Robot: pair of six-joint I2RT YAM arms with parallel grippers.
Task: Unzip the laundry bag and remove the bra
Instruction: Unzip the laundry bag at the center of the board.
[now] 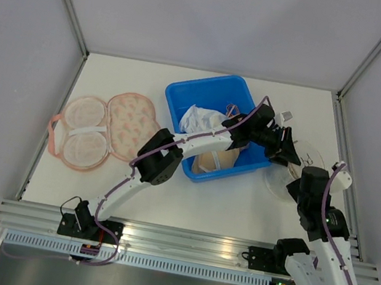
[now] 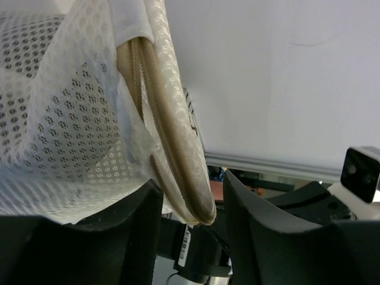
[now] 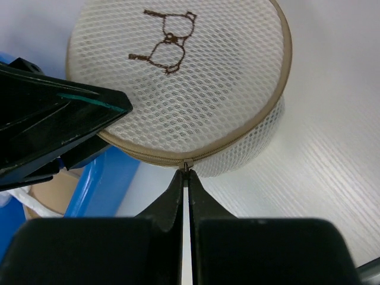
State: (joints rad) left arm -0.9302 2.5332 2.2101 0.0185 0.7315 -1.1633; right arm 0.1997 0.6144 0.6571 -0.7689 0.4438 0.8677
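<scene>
The laundry bag (image 3: 178, 89) is a round white mesh pouch with a beige zipped rim and a brown embroidered figure. It lies right of the blue bin (image 1: 208, 86), partly hidden under the grippers in the top view. My right gripper (image 3: 187, 175) is shut on the zipper pull (image 3: 187, 165) at the bag's near edge. My left gripper (image 2: 191, 181) stands open, its fingers on either side of the bag's beige rim (image 2: 178, 148), with a gap on one side. I cannot make out the bra in the bag.
The blue bin holds a white cloth (image 1: 198, 120) and a beige item (image 1: 213, 163), and the left arm reaches across it. A pink patterned bra-shaped piece (image 1: 100, 130) lies at the table's left. White walls enclose the table.
</scene>
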